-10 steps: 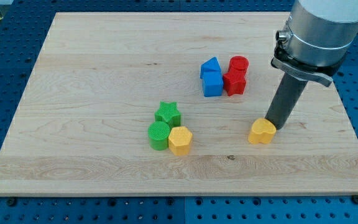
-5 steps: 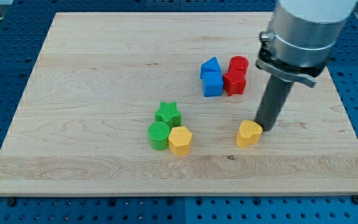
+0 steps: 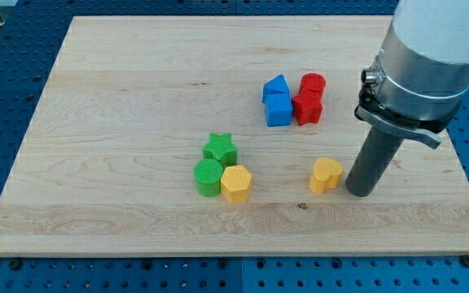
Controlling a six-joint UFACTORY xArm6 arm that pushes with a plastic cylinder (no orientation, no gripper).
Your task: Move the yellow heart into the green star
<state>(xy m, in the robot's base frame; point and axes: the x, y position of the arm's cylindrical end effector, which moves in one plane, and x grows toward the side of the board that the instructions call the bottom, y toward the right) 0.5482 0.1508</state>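
1. Camera view: yellow heart (image 3: 326, 175) on the board (image 3: 120, 98), well right of the green star (image 3: 220, 148).
2. My tip (image 3: 361, 192) stands just right of the heart, a sliver apart; rod only, nothing to open or clamp.
3. Judgement: placed on the far side so a leftward push drives the heart starward.
4. Green cylinder (image 3: 208, 177) and yellow hexagon (image 3: 236, 184) touch below the star; they may obstruct.

Single high oblique view, seemingly front-facing.

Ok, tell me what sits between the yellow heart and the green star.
In the camera view, only bare board lies between the yellow heart and the green star. The yellow hexagon sits just below that line; my tip stands right of the heart.
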